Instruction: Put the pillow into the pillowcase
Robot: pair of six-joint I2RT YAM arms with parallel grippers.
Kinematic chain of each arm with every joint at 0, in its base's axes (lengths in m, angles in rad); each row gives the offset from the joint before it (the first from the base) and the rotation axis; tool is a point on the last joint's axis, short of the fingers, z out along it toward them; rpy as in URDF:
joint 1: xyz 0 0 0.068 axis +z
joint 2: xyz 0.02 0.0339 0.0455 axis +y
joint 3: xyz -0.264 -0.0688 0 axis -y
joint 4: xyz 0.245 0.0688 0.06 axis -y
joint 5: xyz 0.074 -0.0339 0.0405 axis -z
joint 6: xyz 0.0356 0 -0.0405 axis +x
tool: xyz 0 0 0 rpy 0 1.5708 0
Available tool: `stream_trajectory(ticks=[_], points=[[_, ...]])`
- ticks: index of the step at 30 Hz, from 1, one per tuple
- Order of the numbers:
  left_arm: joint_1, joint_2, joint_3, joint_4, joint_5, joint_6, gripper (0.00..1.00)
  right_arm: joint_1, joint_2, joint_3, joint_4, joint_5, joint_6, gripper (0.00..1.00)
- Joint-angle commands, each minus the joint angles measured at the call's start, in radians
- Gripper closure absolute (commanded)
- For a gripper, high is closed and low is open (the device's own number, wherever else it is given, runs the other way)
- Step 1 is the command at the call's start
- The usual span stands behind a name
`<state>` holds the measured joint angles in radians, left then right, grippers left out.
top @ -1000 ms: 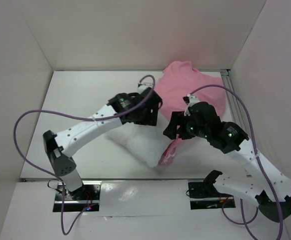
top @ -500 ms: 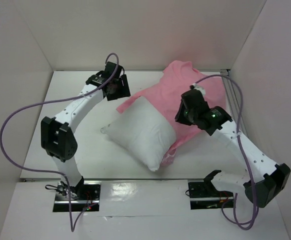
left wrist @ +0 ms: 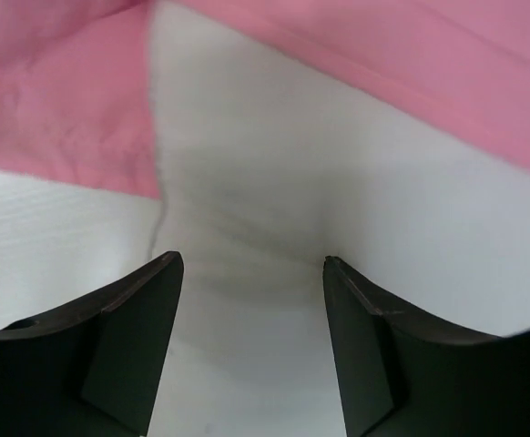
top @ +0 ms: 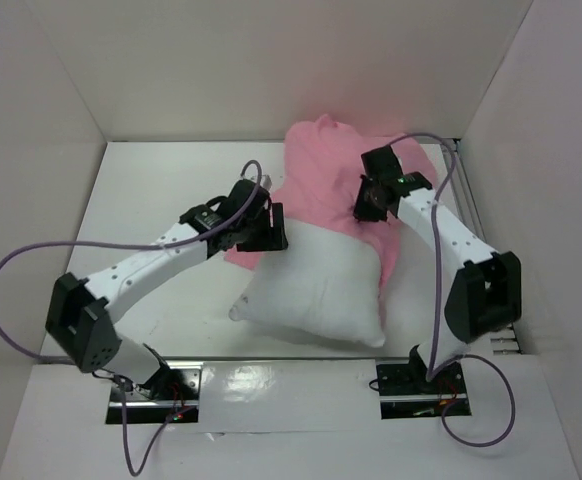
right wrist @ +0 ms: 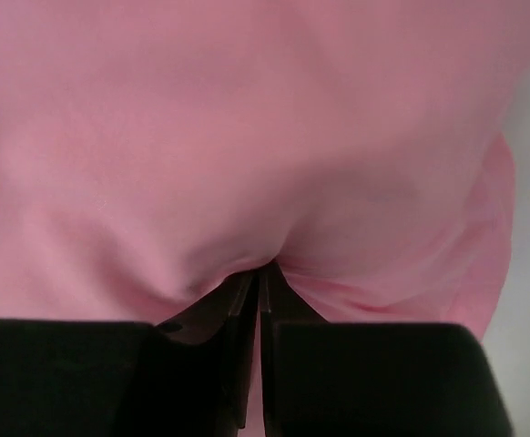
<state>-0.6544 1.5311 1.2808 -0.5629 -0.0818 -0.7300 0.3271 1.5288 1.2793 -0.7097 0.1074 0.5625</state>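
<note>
Right now, nearest you, the pillow (top: pixel 316 290) lies mid-surface, its near edge toward the arm bases and its far edge meeting the pink pillowcase (top: pixel 326 180), which is heaped beyond it toward the far wall. The far edge looks barely tucked under the pink, so most of the job remains. Your left end effector (left wrist: pixel 249 264) hangs over the pillow's far-left corner with its jaws spread wide and nothing between them. Pink fabric lies just left of that corner and across the white farther on. Farther and to the right, your right end effector (right wrist: pixel 258 278) is pinched tight on a fold of the pillowcase. Hold that pinch high so the mouth gapes. Close the left on white stuffing only, not satin, and feed the corner in first, pushing toward the far side. If you catch pink, I'd expect the whole sack to slide over the surface (top: pixel 161 200). Half a second ago the pillow sat cornerwise, one point aimed near, and it now lies squarer. The left arm, then off at the far left away from the pillow, has come in to its corner, and the right has shifted farther back.
</note>
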Motion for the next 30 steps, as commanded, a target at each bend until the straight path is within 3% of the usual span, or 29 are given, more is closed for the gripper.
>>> stream_trajectory(ticks=[1,3,4,5,7,13,14,18,22,26,27,28,30], points=[[-0.067,-0.126,-0.009,-0.021,0.031,-0.055,0.24,-0.025,0.091,0.242,0.11,-0.034,-0.091,0.87],[-0.057,-0.15,-0.009,-0.058,0.007,-0.055,0.21,-0.045,0.14,0.323,0.06,-0.025,-0.121,0.69],[-0.039,-0.163,-0.009,-0.083,-0.016,-0.055,0.19,-0.045,0.14,0.389,0.046,-0.025,-0.139,0.54],[-0.016,-0.187,-0.021,-0.095,-0.016,-0.04,0.18,-0.045,0.14,0.409,0.046,-0.009,-0.179,0.3],[0.105,-0.215,-0.073,-0.107,-0.027,-0.029,0.14,0.002,0.14,0.445,-0.015,0.044,-0.229,0.14],[0.284,-0.215,-0.248,-0.049,0.017,0.0,0.08,0.289,0.079,0.424,-0.129,0.308,-0.247,0.01],[0.341,-0.215,-0.268,-0.036,0.061,0.009,0.08,0.384,0.079,0.411,-0.148,0.339,-0.221,0.01],[0.407,-0.226,-0.354,0.047,0.151,0.036,0.03,0.571,0.102,0.379,-0.212,0.435,-0.129,0.0],[0.407,-0.192,-0.389,0.121,0.211,0.087,0.0,0.636,0.19,0.333,-0.223,0.456,-0.067,0.0],[0.355,-0.138,-0.4,0.185,0.16,0.098,0.0,0.636,0.3,0.299,-0.259,0.526,-0.044,0.0],[0.355,-0.138,-0.4,0.186,0.16,0.086,0.0,0.636,0.313,0.299,-0.26,0.535,-0.058,0.05],[0.345,-0.126,-0.4,0.196,0.16,0.074,0.0,0.636,0.314,0.299,-0.26,0.535,-0.071,0.32],[0.335,-0.105,-0.38,0.218,0.16,0.073,0.0,0.604,0.271,0.289,-0.207,0.477,-0.154,0.71]])
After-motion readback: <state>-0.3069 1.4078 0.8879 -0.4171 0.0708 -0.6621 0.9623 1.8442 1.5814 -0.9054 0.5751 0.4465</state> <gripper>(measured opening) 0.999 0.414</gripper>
